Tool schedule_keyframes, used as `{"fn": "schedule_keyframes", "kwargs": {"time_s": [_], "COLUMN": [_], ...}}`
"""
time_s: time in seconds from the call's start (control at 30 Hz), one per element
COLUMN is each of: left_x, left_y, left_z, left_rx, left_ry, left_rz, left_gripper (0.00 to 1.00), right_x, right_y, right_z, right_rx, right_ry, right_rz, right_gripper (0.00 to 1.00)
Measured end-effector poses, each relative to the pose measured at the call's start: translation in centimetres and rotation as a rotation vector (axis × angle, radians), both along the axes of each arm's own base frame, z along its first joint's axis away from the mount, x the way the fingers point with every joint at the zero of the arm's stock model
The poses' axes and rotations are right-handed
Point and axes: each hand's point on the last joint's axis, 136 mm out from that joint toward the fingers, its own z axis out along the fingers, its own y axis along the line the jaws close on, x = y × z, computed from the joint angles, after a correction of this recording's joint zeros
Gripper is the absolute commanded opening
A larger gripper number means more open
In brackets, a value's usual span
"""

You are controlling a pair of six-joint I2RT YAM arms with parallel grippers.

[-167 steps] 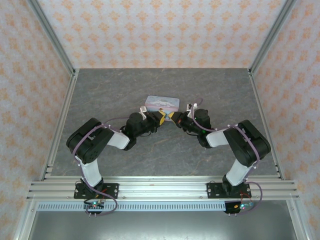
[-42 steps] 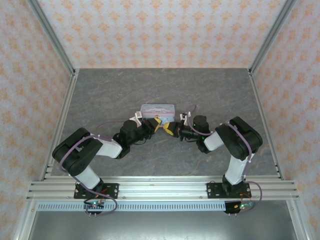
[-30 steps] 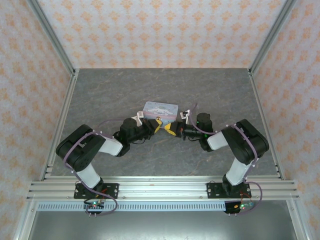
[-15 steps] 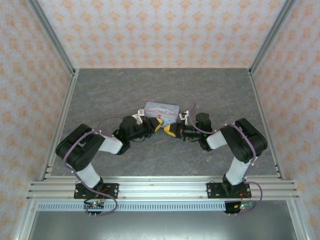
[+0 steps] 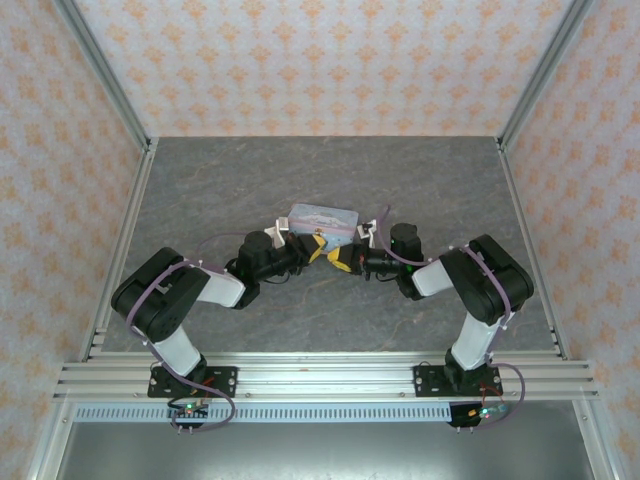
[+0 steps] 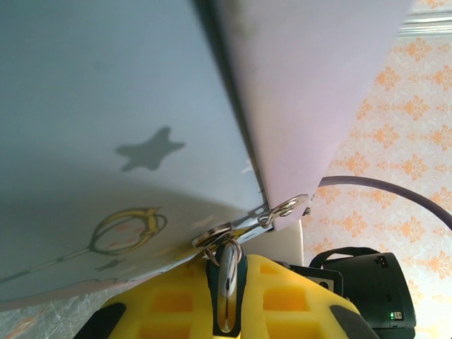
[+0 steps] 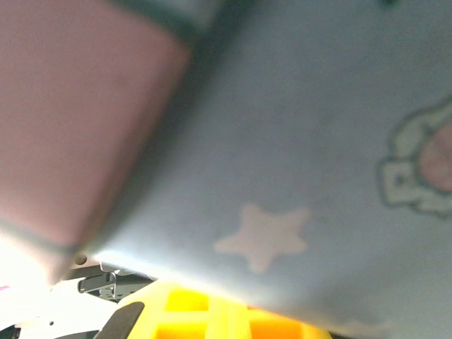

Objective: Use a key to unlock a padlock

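- Padlock [image 6: 228,282]: small dark teal body at the near rim of the tin box [image 6: 106,141], just below the metal clasp [image 6: 282,207]. Its loop appears to pass through the ring there.
- Left tool [image 5: 314,248]: yellow pads [image 6: 169,304] nearly together, clamped on the padlock.
- Right tool [image 5: 343,262]: jaws together, just beside the left tool at the box's near face. Whether the key is pinched between them cannot be told.
- Risk, slip: the padlock is tiny and thin in the pads, so a twist from the key may turn it out of the grip.
- Risk, miss: the right wrist view is close and blurred, so the key tip may miss the keyhole and scrape or bend.
- Risk, box: the light tin sits loose on the table [image 5: 250,180], and a pull on the clasp may drag or tip it.
- Writing: none readable and no brand. The box print shows a star [image 6: 150,148] and cartoon outlines.
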Motion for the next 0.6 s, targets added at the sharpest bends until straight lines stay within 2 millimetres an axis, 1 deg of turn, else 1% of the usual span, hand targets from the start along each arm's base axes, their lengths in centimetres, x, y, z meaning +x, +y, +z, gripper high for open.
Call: {"fn": "schedule_keyframes", "kwargs": {"time_s": [0.2,0.6], "left_x": [-0.14,-0.17], "left_y": [-0.09,-0.08], "left_z": [-0.08,-0.2], "left_rx": [0.0,0.004], "left_ry": [0.003,0.005], "left_rz": [-0.009,-0.011], "left_gripper": [0.0,0.0], "right_x": [0.22,0.14], "right_y": [-0.33,-0.39], "right_z": [-0.26,-0.59], "right_rx": [-0.008,-0.018], "right_ry": [0.006,0.016], "right_rz": [-0.009,-0.008], "right_gripper": [0.0,0.0]}}
